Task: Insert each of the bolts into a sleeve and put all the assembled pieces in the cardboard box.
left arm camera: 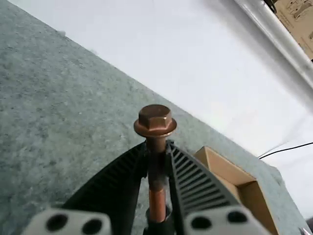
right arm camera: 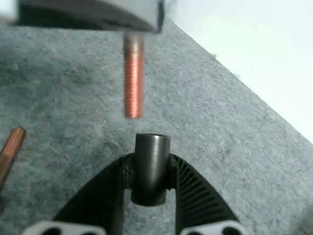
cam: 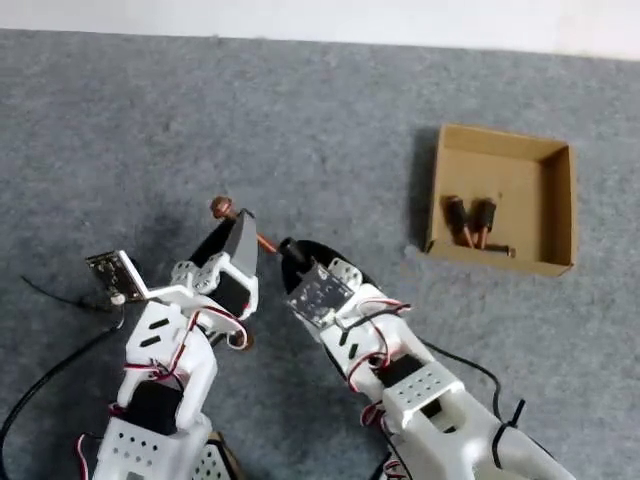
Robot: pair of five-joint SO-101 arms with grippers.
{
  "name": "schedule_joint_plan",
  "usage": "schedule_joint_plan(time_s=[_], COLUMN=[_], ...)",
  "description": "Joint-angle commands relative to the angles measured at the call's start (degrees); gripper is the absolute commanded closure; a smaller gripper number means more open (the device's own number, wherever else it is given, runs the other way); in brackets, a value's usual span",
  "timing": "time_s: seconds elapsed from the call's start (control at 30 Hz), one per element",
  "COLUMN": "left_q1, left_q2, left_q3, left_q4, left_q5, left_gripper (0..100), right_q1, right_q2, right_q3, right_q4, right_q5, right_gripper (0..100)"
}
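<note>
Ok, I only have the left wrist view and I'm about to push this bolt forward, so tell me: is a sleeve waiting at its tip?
Observer: Yes. The right gripper is shut on a sleeve, with its open end turned toward the threaded tip of the bolt.
Operator: Is the tip inside it?
Observer: No. The right wrist view shows a gap between the tip and the sleeve's mouth, and the tip sits slightly to one side of it.
Operator: And the box? I see just a corner.
Observer: The cardboard box holds three pieces, two of them side by side.
</note>
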Motion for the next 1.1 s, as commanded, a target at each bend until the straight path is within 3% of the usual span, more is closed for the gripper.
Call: schedule_joint_plan(time_s=[0.0,0.13,1.07], left_q1=[1.10,1.36,2.42], left_q2=[-0.40,-0.40,-0.48], left_q3=[0.04,0.04,-3.30], left_q4=[-1.23,-1.23,-1.05], left_q5=[0.18,0.18,0.18], left_gripper=[99,99,99], right_q1=[-1.45,-1.63,-1.54], right_q2=[-1.63,-1.63,-1.54], right_q3=[2.86,6.37,7.16], right_q4=[-9.19,-14.73,-12.44], right_q5=[0.26,0.35,0.44], right_gripper=[99.2,99.2,99.3])
